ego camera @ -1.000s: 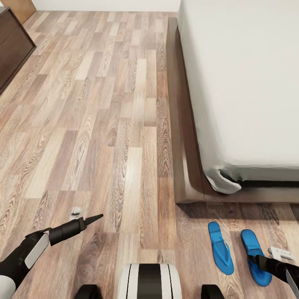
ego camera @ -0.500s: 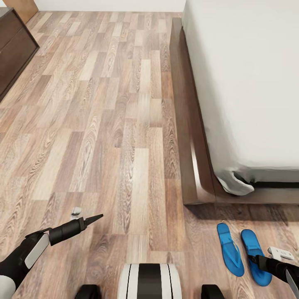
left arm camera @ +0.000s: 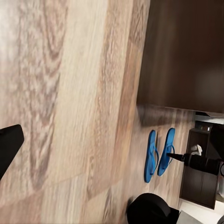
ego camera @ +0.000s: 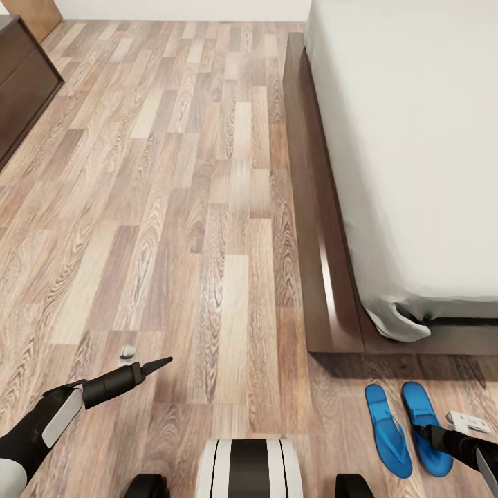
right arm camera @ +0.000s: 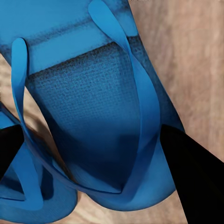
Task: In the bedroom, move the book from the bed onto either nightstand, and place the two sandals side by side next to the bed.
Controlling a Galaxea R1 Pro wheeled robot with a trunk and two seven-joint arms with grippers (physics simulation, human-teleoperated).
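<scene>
Two bright blue sandals lie side by side on the wood floor just past the foot corner of the bed. The left sandal rests free. My right gripper is shut on the right sandal; close up, its dark fingers stand at either side of the sole and straps. Both sandals also appear in the left wrist view, beside the bed frame. My left gripper hovers open over bare floor, far left of them. The book and the nightstand are out of view.
The grey mattress tops the dark bed frame along the right. A dark brown dresser stands at the far left. Wood-plank floor stretches between them. My base is at the near edge.
The camera and base shifted, so bed and left sandal slid right and down. The right sandal stayed with my right gripper and now lies closer to the left sandal.
</scene>
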